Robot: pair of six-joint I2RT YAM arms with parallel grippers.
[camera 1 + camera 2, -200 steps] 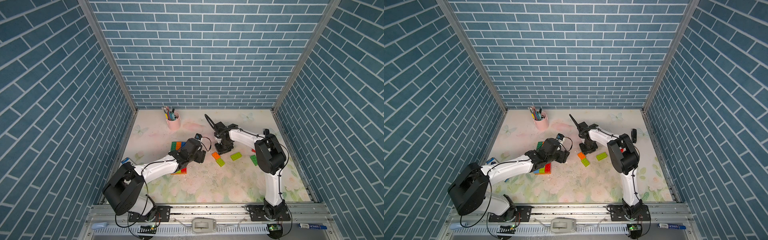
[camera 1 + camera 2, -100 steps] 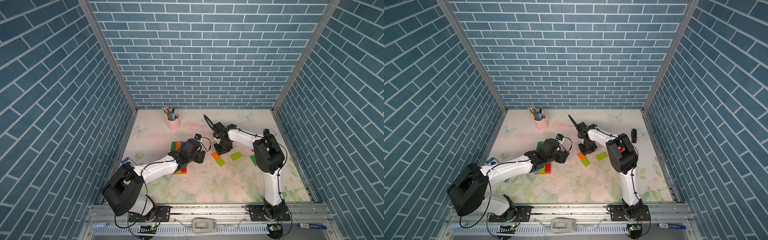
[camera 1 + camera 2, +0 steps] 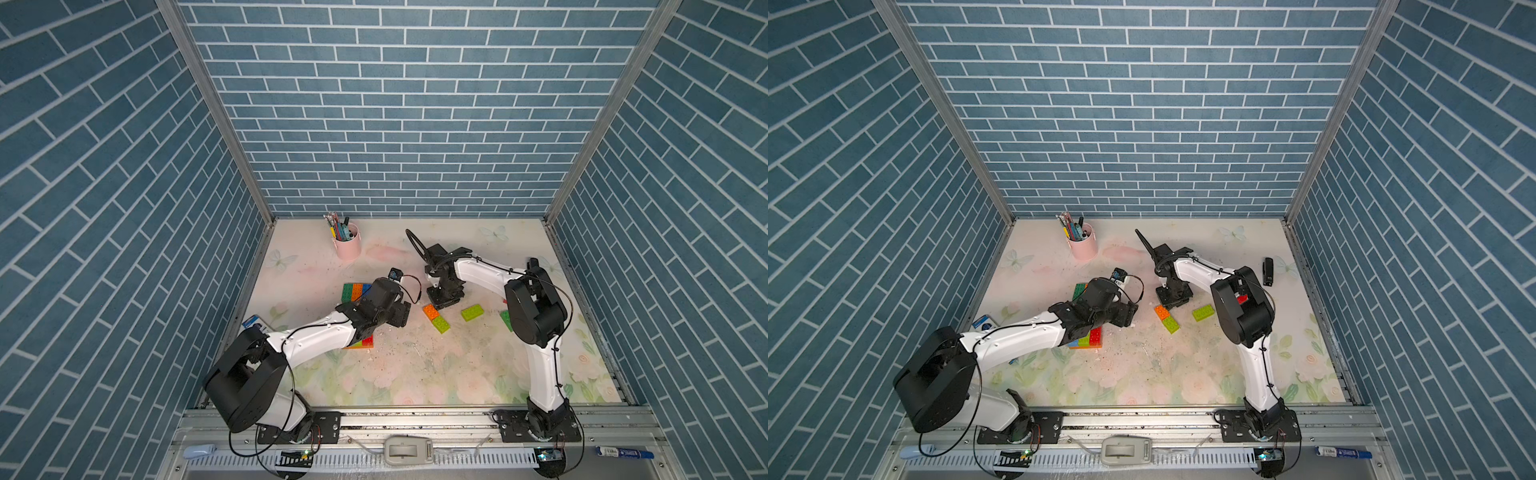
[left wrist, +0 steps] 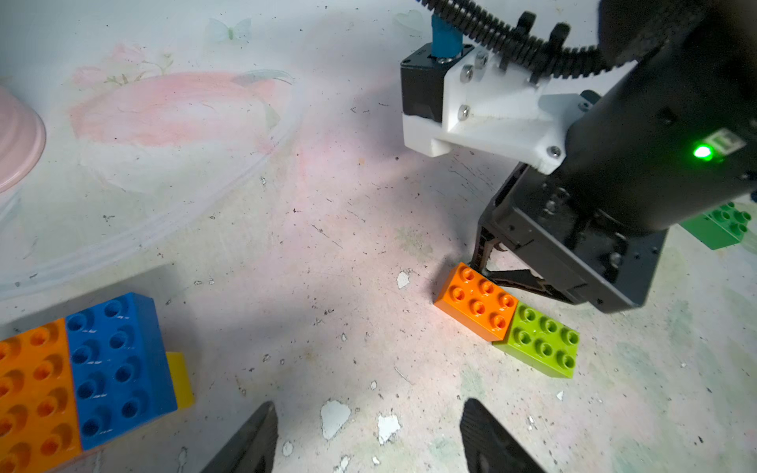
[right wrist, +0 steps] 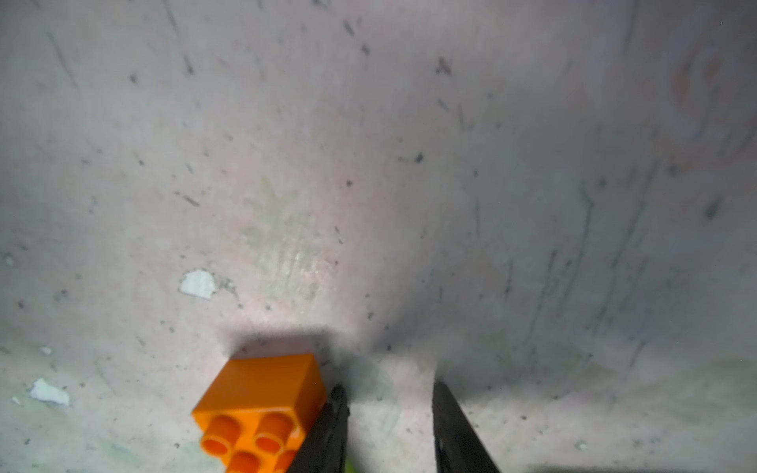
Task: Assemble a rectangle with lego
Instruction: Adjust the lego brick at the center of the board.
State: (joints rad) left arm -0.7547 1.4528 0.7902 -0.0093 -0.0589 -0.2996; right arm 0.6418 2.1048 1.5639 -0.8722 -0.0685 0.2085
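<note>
Now, counter: floral surface, lower middle of the frame in both top views; blue brick-pattern walls on three sides.
left hand: fingers set wide, only bare counter between them, holding nothing; low over the counter near frame centre in a top view, well apart from the orange brick.
right hand: narrow gap, nothing in it; tips down at the counter, one finger just beside the orange brick's end, contact unclear.
lime brick: end to end with the orange brick, touching, both flat, studs up, right of centre.
second lime brick: alone, near that pair, further right.
dark green brick: partly behind the right arm.
built slab: green, orange and blue bricks side by side, left of centre, partly under the left arm.
pen cup: pink, upright, toward the back wall.
</note>
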